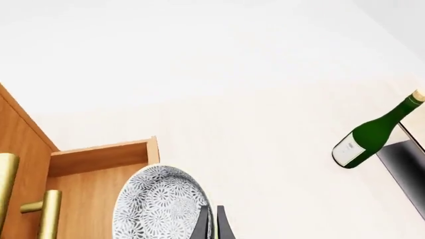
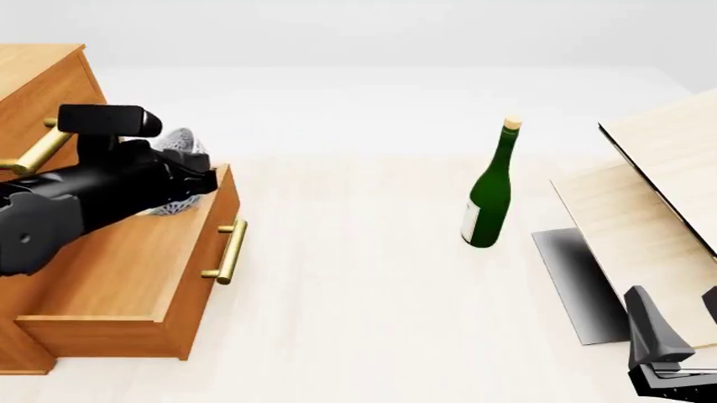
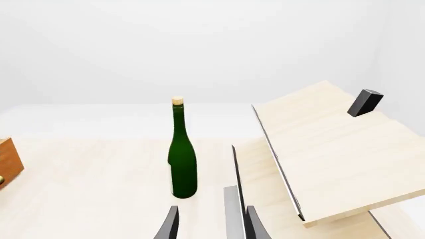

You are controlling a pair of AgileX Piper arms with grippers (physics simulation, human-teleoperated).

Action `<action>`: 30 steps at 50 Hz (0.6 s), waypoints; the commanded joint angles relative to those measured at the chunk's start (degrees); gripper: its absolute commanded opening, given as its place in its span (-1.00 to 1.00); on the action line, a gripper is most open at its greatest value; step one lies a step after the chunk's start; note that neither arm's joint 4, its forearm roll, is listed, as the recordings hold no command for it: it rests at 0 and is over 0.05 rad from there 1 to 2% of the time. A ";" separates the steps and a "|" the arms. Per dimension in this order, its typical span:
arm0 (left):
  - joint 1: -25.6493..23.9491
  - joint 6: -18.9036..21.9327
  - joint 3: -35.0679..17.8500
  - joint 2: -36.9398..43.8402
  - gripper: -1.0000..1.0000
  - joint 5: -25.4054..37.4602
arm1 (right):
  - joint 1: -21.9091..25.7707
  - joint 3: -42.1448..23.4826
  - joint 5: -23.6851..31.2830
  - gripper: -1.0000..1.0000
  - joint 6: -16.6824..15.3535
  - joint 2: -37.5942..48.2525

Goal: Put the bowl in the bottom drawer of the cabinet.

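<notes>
The white, grey-blue speckled bowl hangs tilted on edge over the open bottom drawer, held by its rim. My left gripper is shut on that rim. From the front, the black left arm covers most of the bowl, which sits above the back of the pulled-out bottom drawer. The orange-brown cabinet rises behind it at the far left. My right gripper stands open and holds nothing at the near right, over the pale boards; its fingers point toward the bottle.
A green wine bottle stands upright mid-table, right of the drawer. Pale wooden boards slope at the right with a dark panel beneath them. The drawer's brass handle juts toward the table's middle.
</notes>
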 commanded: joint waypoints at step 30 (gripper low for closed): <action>6.23 -4.69 7.23 -0.73 -1.00 -5.82 | -0.01 0.00 -0.01 1.00 0.00 0.01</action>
